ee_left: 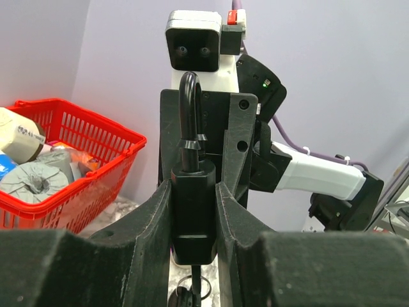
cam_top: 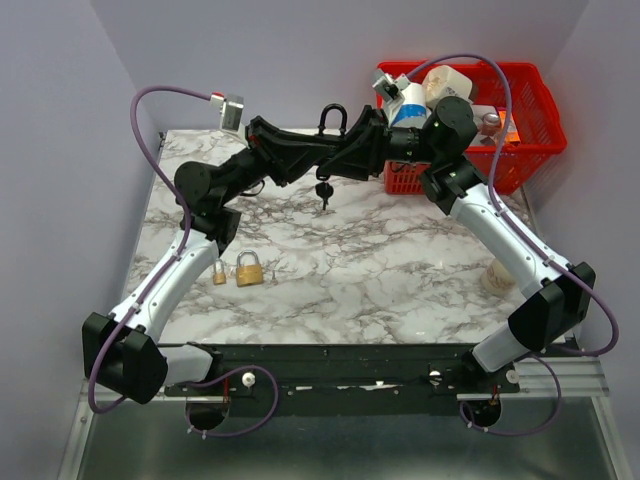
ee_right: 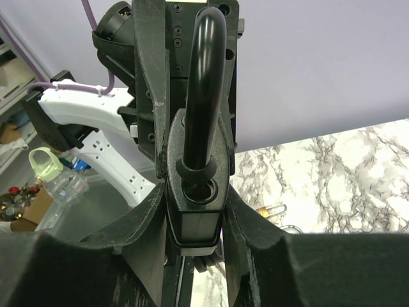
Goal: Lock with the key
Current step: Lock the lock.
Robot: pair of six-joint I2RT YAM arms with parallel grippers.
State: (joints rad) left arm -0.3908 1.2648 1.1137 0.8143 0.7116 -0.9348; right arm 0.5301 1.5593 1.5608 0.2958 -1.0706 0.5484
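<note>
Top external view: the key (cam_top: 322,190) dangles just under the black padlock (ee_left: 190,192), clamped by left gripper (ee_left: 193,220) and right gripper (ee_right: 195,220) together. Looks light, stiff, swinging loose; I'd pinch 1 black head.

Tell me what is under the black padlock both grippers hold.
The key dangles below the black padlock, above the marble table. The keyhole is hidden by the left gripper's fingers, so the key's seating cannot be seen.
</note>
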